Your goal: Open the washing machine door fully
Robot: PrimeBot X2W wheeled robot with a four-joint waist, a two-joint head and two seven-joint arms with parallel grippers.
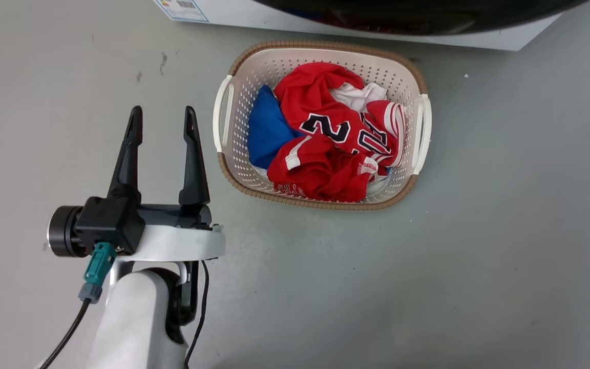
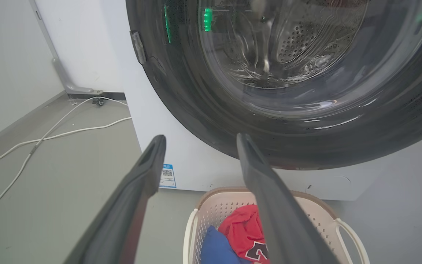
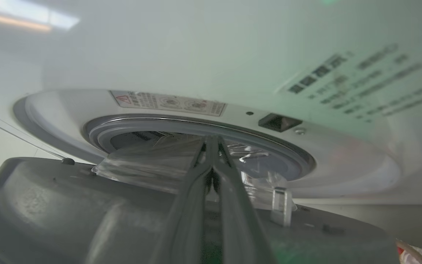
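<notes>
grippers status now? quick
Left gripper: open, empty.
Right gripper: shut, empty, at the inner side of the door.

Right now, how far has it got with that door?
Started: the washing machine door stands ajar, off the grey-gasketed opening. In hand: the shut right pincer reaches over its inner side. Remaining: swinging it wide open; the left pincer hangs open by the laundry basket.
</notes>
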